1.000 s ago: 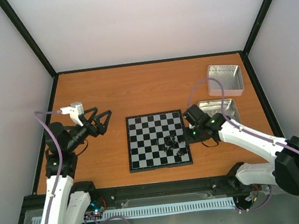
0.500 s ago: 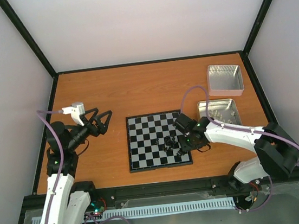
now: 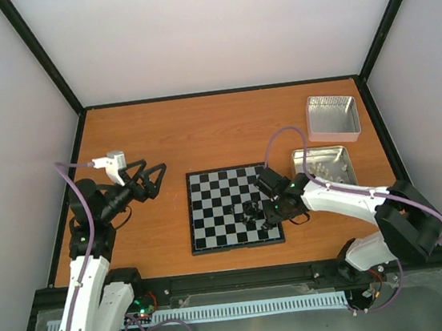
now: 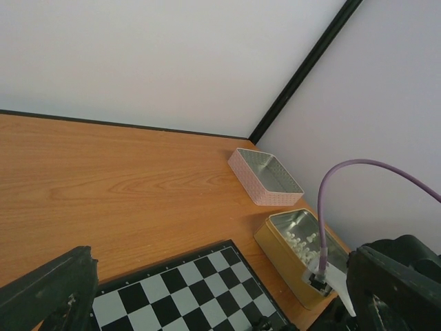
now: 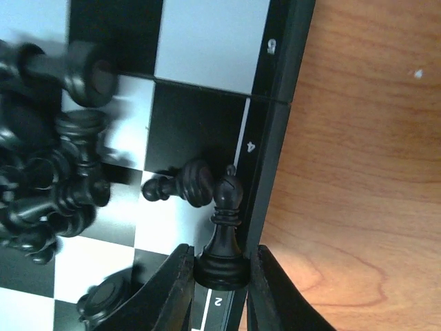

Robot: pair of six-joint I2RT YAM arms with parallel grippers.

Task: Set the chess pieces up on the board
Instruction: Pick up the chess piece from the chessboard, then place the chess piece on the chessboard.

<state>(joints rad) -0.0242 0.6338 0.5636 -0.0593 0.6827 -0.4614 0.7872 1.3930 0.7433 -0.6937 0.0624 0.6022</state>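
Observation:
The board (image 3: 218,206) lies mid-table. It also shows in the left wrist view (image 4: 179,289) and in the right wrist view (image 5: 207,48). A heap of black chess pieces (image 3: 253,213) lies on its right half, seen close up in the right wrist view (image 5: 48,186). My right gripper (image 5: 222,269) is shut on a black bishop (image 5: 224,234) by its base, over the board's right border. A black pawn (image 5: 180,183) lies on its side beside it. My right gripper shows over the board's right edge in the top view (image 3: 273,207). My left gripper (image 3: 152,180) hangs open and empty left of the board.
A gold tin (image 3: 324,165) with cream-white pieces stands right of the board, also in the left wrist view (image 4: 300,252). A pink tin (image 3: 332,117) stands behind it at the back right. My right arm's purple cable (image 4: 344,200) arcs above the gold tin.
My right gripper has moved down at the board's right edge. The left arm has stayed put.

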